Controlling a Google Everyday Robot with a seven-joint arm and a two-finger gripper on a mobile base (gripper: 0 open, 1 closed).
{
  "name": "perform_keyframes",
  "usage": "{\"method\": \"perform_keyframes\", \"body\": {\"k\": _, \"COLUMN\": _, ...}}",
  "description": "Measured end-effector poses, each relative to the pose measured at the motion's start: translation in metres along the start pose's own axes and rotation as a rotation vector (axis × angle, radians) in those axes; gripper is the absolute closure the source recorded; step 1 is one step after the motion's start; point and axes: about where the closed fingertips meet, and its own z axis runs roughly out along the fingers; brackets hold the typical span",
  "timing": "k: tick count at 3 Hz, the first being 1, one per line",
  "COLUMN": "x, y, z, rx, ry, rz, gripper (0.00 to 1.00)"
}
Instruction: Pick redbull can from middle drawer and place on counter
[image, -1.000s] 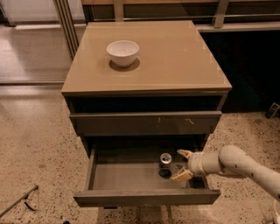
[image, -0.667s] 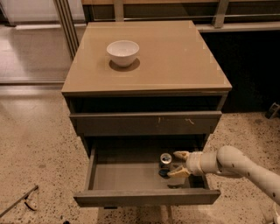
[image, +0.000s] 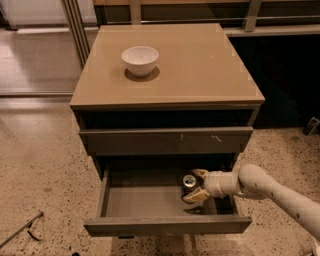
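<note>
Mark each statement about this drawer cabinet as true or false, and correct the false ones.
1. The white bowl stands on the counter. True.
2. The gripper is inside the middle drawer, open, with one finger on each side of the redbull can. True.
3. The redbull can lies on its side. False: it stands upright, silver top facing up.
4. The middle drawer is shut. False: it is pulled out, with its grey floor showing.
5. The white bowl is in the middle drawer. False: only the can and the gripper are there.
</note>
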Motion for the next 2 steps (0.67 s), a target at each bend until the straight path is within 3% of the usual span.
{"method": "perform_keyframes", "body": {"k": 2, "x": -0.0066, "y": 0.0008, "z": 0.0155, "rx": -0.023, "ry": -0.009, "rz": -0.005, "gripper": 0.66}}
